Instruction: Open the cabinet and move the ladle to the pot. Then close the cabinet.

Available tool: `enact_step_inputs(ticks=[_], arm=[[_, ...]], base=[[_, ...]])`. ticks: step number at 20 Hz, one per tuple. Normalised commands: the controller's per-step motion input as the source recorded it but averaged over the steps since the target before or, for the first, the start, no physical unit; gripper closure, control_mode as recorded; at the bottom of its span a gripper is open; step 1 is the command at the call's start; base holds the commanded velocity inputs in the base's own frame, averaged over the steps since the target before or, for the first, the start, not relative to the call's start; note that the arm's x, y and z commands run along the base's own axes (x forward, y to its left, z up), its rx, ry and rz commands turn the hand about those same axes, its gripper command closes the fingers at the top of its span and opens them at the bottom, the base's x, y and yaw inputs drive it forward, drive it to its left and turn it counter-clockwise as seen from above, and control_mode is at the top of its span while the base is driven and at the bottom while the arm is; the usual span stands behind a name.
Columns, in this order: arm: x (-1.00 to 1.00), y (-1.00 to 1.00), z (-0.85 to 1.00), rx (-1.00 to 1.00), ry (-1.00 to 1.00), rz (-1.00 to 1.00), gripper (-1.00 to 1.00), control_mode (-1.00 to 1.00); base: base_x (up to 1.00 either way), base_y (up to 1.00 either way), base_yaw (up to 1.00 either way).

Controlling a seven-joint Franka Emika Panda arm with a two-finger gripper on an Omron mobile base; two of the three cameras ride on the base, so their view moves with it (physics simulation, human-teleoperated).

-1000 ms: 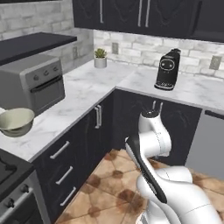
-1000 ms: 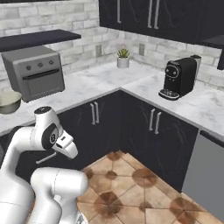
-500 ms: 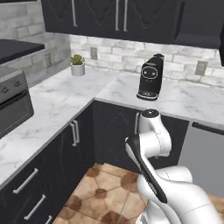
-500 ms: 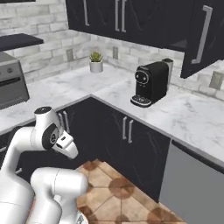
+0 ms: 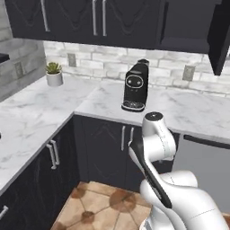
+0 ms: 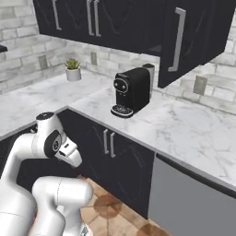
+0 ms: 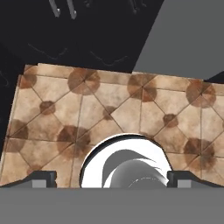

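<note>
Cabinet door open above and to the right of coffee machine; rigid hinged panel, probably swings light; best hold is long silver bar handle. Ladle unseen, likely inside. Gripper fully spread, empty, aimed at floor tiles.

Even, soft rendered light, no clear source. The marble counter reads bright and pale; the cabinet fronts go near black, carving barely legible. Soft, low-resolution edges all round. In the hand view the floor is evenly lit, cupboards above it lost in darkness.
</note>
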Motion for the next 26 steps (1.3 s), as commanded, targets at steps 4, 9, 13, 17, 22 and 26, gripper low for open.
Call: enact_step_inputs(ticks=[4, 9, 13, 17, 22, 26], arm=[[0.00, 0.00, 0.00, 0.00, 0.00, 0.00, -1.00, 1.00], [0.00, 0.00, 0.00, 0.00, 0.00, 0.00, -1.00, 1.00], [0.00, 0.00, 0.00, 0.00, 0.00, 0.00, -1.00, 1.00], [0.00, 0.00, 0.00, 0.00, 0.00, 0.00, -1.00, 1.00], [0.00, 0.00, 0.00, 0.00, 0.00, 0.00, -1.00, 1.00], [0.00, 0.00, 0.00, 0.00, 0.00, 0.00, -1.00, 1.00]], base=[[0.43, -0.17, -0.30], [0.54, -0.04, -0.23], [0.58, 0.00, -0.11], [0.37, 0.00, -0.05], [0.32, 0.07, -0.11], [0.27, 0.27, -0.27]])
